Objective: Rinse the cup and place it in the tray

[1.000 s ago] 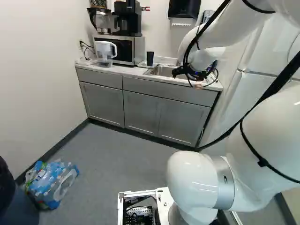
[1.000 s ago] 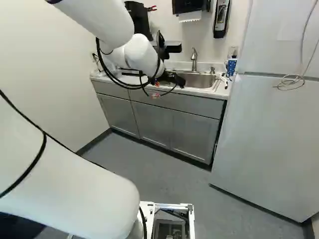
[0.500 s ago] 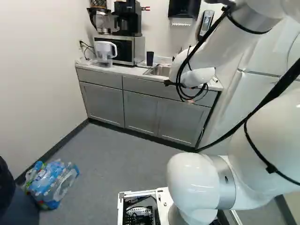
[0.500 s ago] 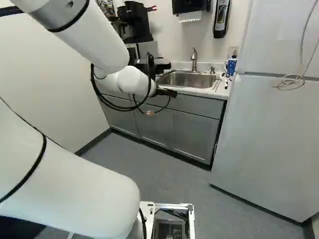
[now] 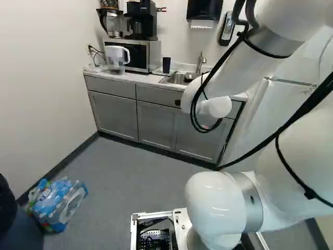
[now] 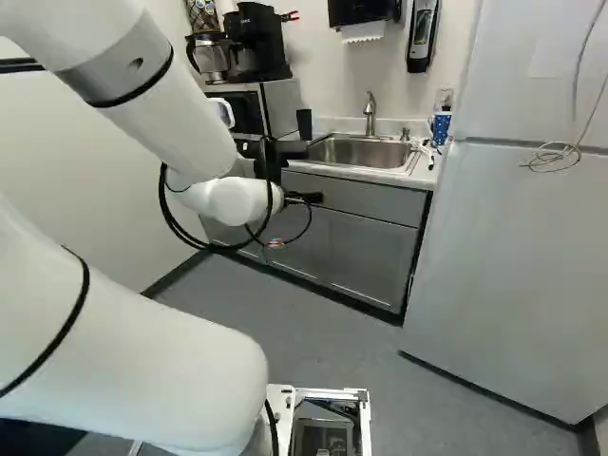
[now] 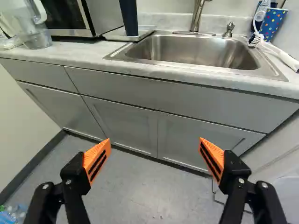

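Navy cup (image 7: pixel 129 17) on tray (image 7: pixel 144 31), pincer (image 6: pixel 316 198) agape

Brushed metal sink (image 7: pixel 196 50) — shiny, matt grey cabinets (image 7: pixel 121 122), glossy white arm (image 6: pixel 133 375)

Wht arm (image 6: pixel 161 380) w/ rnd joints (image 5: pixel 210 195), gry bands (image 5: pixel 251 203), blk cables (image 5: pixel 320 92), blk fingers (image 7: pixel 75 179), orange pads (image 7: pixel 98 155), screws (image 7: pixel 241 180).

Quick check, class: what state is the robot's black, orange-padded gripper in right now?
Black, orange-padded gripper: open wide, holding nothing.
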You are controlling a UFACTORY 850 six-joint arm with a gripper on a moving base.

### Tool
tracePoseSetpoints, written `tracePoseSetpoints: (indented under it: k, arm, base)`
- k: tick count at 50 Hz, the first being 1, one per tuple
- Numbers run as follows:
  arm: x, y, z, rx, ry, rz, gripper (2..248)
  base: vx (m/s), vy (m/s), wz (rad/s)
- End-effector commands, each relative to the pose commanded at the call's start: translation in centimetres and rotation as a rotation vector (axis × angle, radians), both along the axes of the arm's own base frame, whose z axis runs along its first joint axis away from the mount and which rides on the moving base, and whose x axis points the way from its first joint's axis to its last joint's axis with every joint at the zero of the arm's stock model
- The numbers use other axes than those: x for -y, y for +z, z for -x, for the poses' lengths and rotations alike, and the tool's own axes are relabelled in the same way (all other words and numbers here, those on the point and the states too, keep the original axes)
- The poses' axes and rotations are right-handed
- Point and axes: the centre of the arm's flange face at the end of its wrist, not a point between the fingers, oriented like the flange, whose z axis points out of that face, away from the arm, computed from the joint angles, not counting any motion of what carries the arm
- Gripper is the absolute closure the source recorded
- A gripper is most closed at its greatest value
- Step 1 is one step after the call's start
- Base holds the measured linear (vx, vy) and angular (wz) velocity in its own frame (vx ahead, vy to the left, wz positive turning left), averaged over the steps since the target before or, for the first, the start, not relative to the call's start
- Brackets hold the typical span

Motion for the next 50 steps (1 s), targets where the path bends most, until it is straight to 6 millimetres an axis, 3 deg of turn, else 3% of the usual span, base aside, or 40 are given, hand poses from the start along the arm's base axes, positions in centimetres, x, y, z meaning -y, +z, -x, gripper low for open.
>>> tracePoseSetpoints:
  k: [24,50]
  arm:
    - [-1.8,-3.4,3.3,0.058,0.052,0.007,3]
    - [-2.9,-5.4,5.7,0.097,0.087,0.009,3]
  base:
    - [0.0,0.0,0.0]
    - [0.0,0.0,0.0]
